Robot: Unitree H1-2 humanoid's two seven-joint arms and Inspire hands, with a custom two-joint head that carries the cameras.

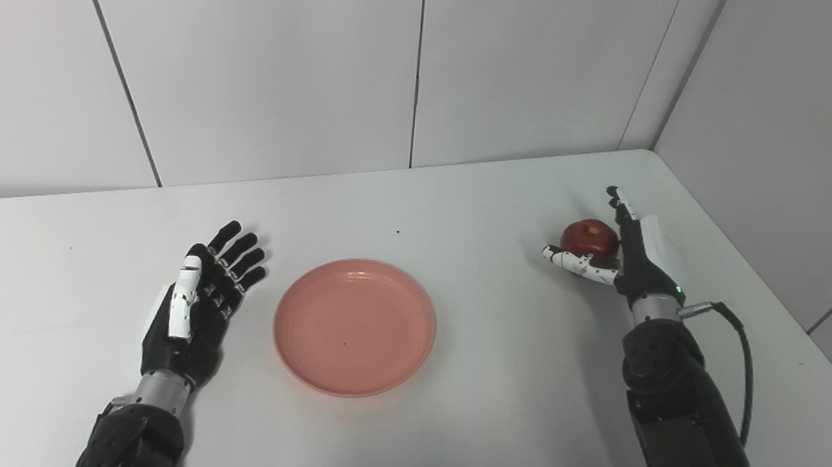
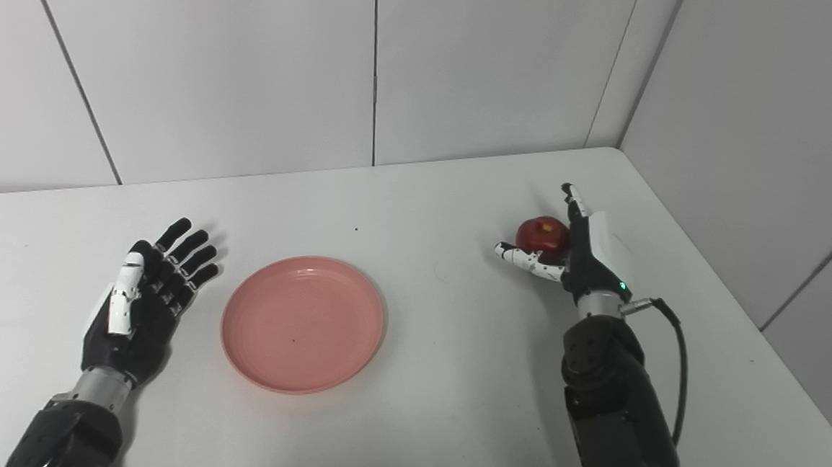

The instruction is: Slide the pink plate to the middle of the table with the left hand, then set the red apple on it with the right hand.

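The pink plate [image 1: 354, 327] lies flat near the middle of the white table [image 1: 495, 354], with nothing on it. My left hand [image 1: 199, 300] rests open just left of the plate, palm up and fingers spread, a small gap from the rim. At the right, the red apple [image 1: 589, 237] sits on the table. My right hand [image 1: 620, 257] cups it: the fingers stand straight behind and right of it, and the thumb reaches in front below it. The fingers are not curled onto the apple.
White wall panels stand close behind the table and along its right side. The table's right edge [image 1: 800, 336] runs just beyond my right arm. A black cable [image 1: 743, 369] loops off the right wrist.
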